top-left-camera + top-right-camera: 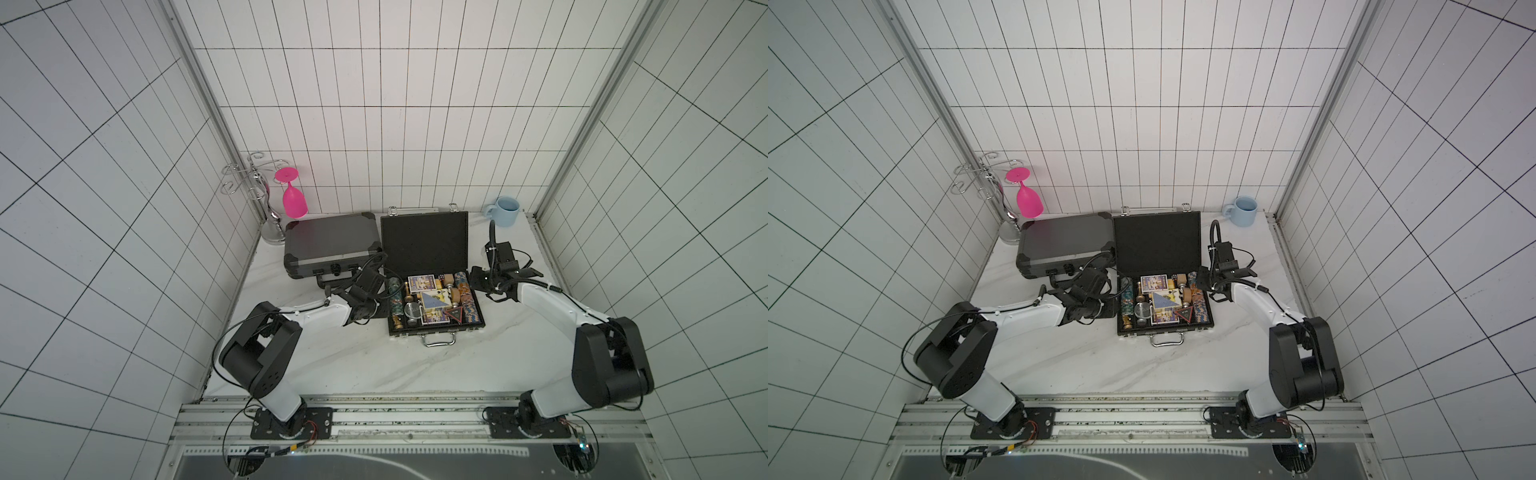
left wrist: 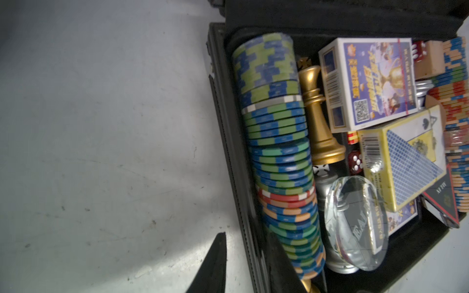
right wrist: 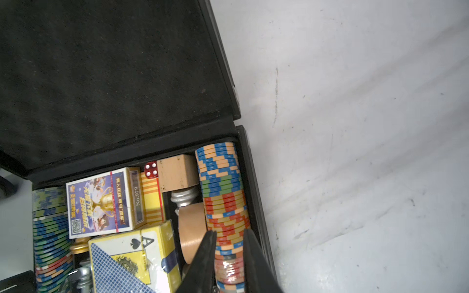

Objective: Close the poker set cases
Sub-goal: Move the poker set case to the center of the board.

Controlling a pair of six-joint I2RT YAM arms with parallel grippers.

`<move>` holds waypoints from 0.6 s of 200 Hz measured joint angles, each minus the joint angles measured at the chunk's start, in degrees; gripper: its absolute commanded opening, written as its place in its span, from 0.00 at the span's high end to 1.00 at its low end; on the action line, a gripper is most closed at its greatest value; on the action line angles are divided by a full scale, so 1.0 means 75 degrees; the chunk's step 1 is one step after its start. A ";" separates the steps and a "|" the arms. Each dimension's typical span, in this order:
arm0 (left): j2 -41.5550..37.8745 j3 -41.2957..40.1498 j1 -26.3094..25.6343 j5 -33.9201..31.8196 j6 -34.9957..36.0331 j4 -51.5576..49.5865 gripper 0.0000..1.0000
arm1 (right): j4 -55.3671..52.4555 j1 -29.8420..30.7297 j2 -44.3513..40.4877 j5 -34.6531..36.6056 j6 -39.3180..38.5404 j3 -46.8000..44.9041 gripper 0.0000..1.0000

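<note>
Two cases are seen: one grey case [image 1: 332, 241] shut, one black case [image 1: 424, 245] open. Two grippers are seen, left gripper [image 2: 246, 234] and right gripper [image 3: 229, 231], both spread open a little.

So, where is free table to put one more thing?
Widest bare table: in front of the open black case's handle, between the arm bases. Crowded: the far side, with grey case, glass rack and blue mug, and both flanks of the open case, where left arm and right arm reach.
</note>
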 measured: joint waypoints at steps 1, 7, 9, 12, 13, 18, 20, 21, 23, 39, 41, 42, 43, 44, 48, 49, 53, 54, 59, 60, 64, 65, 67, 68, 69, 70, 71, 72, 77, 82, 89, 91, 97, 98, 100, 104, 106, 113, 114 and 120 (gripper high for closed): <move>0.0000 -0.0003 0.0000 0.0000 0.0000 0.0006 0.74 | 0.0012 -0.0006 0.0000 0.0000 -0.0009 -0.0006 0.77; 0.0009 -0.0009 0.0000 -0.0003 0.0006 0.0032 0.74 | 0.0055 -0.0017 0.0003 0.0000 -0.0017 -0.0038 0.77; 0.0009 -0.0009 0.0000 -0.0006 0.0015 0.0038 0.74 | 0.0067 -0.0032 0.0003 0.0000 -0.0017 -0.0052 0.77; 0.0009 -0.0009 0.0000 -0.0006 0.0015 0.0047 0.74 | 0.0085 -0.0052 0.0003 0.0000 -0.0020 -0.0070 0.77; 0.0009 -0.0009 0.0000 -0.0006 0.0017 0.0050 0.74 | 0.0087 -0.0055 0.0003 0.0000 -0.0023 -0.0076 0.78; 0.0012 -0.0009 -0.0003 -0.0012 0.0023 0.0052 0.74 | 0.0117 -0.0079 0.0003 -0.0003 -0.0032 -0.0117 0.77; 0.0012 -0.0009 -0.0003 -0.0012 0.0023 0.0052 0.74 | 0.0134 -0.0096 0.0003 -0.0015 -0.0038 -0.0131 0.78; 0.0015 -0.0009 -0.0003 -0.0012 0.0026 0.0052 0.74 | 0.0137 -0.0102 0.0003 -0.0015 -0.0041 -0.0137 0.77; 0.0017 -0.0009 -0.0003 -0.0012 0.0026 0.0052 0.74 | 0.0157 -0.0119 0.0009 -0.0015 -0.0041 -0.0157 0.78; 0.0052 -0.0009 -0.0003 -0.0006 0.0032 0.0087 0.74 | 0.0251 -0.0242 0.0061 -0.0029 -0.0058 -0.0277 0.78; 0.0058 -0.0009 -0.0003 -0.0003 0.0029 0.0096 0.74 | 0.0259 -0.0265 0.0073 -0.0035 -0.0061 -0.0294 0.78; 0.0058 -0.0009 -0.0003 -0.0003 0.0032 0.0099 0.74 | 0.0262 -0.0271 0.0076 -0.0035 -0.0064 -0.0297 0.78; 0.0061 -0.0009 -0.0003 -0.0003 0.0032 0.0099 0.74 | 0.0265 -0.0274 0.0082 -0.0035 -0.0064 -0.0303 0.78; 0.0064 -0.0009 -0.0003 -0.0003 0.0032 0.0105 0.74 | 0.0271 -0.0280 0.0090 -0.0038 -0.0064 -0.0309 0.78; 0.0070 -0.0009 -0.0003 -0.0003 0.0032 0.0117 0.73 | 0.0277 -0.0309 0.0114 -0.0044 -0.0067 -0.0329 0.78; 0.0070 -0.0009 -0.0003 -0.0003 0.0032 0.0119 0.73 | 0.0277 -0.0318 0.0119 -0.0044 -0.0070 -0.0332 0.78; 0.0070 -0.0009 -0.0003 0.0000 0.0029 0.0128 0.73 | 0.0289 -0.0323 0.0146 -0.0047 -0.0070 -0.0353 0.78; 0.0070 -0.0009 -0.0003 0.0000 0.0029 0.0131 0.72 | 0.0291 -0.0326 0.0149 -0.0047 -0.0070 -0.0356 0.78; 0.0070 -0.0017 -0.0003 -0.0003 0.0026 0.0152 0.72 | 0.0312 -0.0347 0.0178 -0.0052 -0.0070 -0.0385 0.78; 0.0070 -0.0017 -0.0003 -0.0003 0.0029 0.0157 0.72 | 0.0315 -0.0353 0.0181 -0.0052 -0.0070 -0.0388 0.78; 0.0070 -0.0023 -0.0003 -0.0003 0.0032 0.0172 0.72 | 0.0321 -0.0364 0.0192 -0.0055 -0.0070 -0.0405 0.78; 0.0070 -0.0023 -0.0003 -0.0003 0.0029 0.0175 0.72 | 0.0323 -0.0364 0.0195 -0.0055 -0.0070 -0.0414 0.78; 0.0070 -0.0026 -0.0003 -0.0003 0.0023 0.0187 0.72 | 0.0326 -0.0367 0.0204 -0.0055 -0.0070 -0.0423 0.78; 0.0070 -0.0026 -0.0003 0.0000 0.0026 0.0187 0.72 | 0.0326 -0.0367 0.0204 -0.0058 -0.0070 -0.0425 0.78; 0.0070 -0.0026 -0.0003 -0.0003 0.0029 0.0187 0.72 | 0.0326 -0.0367 0.0204 -0.0058 -0.0070 -0.0425 0.78; 0.0070 -0.0026 -0.0003 -0.0003 0.0023 0.0187 0.72 | 0.0326 -0.0367 0.0210 -0.0058 -0.0070 -0.0431 0.78; 0.0070 -0.0026 -0.0003 -0.0003 0.0029 0.0187 0.72 | 0.0326 -0.0367 0.0210 -0.0058 -0.0070 -0.0434 0.78; 0.0070 -0.0026 -0.0003 -0.0003 0.0032 0.0187 0.72 | 0.0329 -0.0367 0.0216 -0.0058 -0.0070 -0.0437 0.78; 0.0070 -0.0026 -0.0003 -0.0003 0.0029 0.0187 0.72 | 0.0338 -0.0367 0.0219 -0.0061 -0.0070 -0.0449 0.78; 0.0070 -0.0023 0.0000 -0.0003 0.0035 0.0187 0.73 | 0.0344 -0.0367 0.0224 -0.0064 -0.0070 -0.0455 0.78; 0.0070 -0.0020 0.0000 -0.0006 0.0061 0.0184 0.74 | 0.0367 -0.0367 0.0230 -0.0070 -0.0073 -0.0458 0.78; 0.0070 -0.0015 0.0000 -0.0006 0.0067 0.0172 0.74 | 0.0376 -0.0367 0.0230 -0.0076 -0.0070 -0.0460 0.78; 0.0076 0.0003 0.0000 -0.0003 0.0090 0.0152 0.74 | 0.0399 -0.0367 0.0239 -0.0108 -0.0073 -0.0460 0.78; 0.0079 0.0009 0.0000 -0.0003 0.0105 0.0146 0.74 | 0.0402 -0.0367 0.0239 -0.0114 -0.0073 -0.0460 0.78; 0.0079 0.0015 0.0000 -0.0003 0.0114 0.0140 0.74 | 0.0411 -0.0367 0.0245 -0.0128 -0.0073 -0.0460 0.78; 0.0090 0.0032 0.0000 -0.0003 0.0125 0.0134 0.74 | 0.0437 -0.0367 0.0251 -0.0154 -0.0073 -0.0466 0.78; 0.0099 0.0044 0.0000 -0.0003 0.0143 0.0128 0.74 | 0.0452 -0.0367 0.0259 -0.0154 -0.0073 -0.0472 0.78; 0.0140 0.0079 -0.0003 0.0000 0.0172 0.0128 0.74 | 0.0504 -0.0367 0.0277 -0.0184 -0.0073 -0.0498 0.79; 0.0146 0.0085 0.0000 0.0003 0.0175 0.0128 0.74 | 0.0507 -0.0367 0.0277 -0.0187 -0.0073 -0.0504 0.79; 0.0195 0.0111 0.0000 0.0020 0.0187 0.0128 0.74 | 0.0542 -0.0367 0.0289 -0.0198 -0.0070 -0.0551 0.80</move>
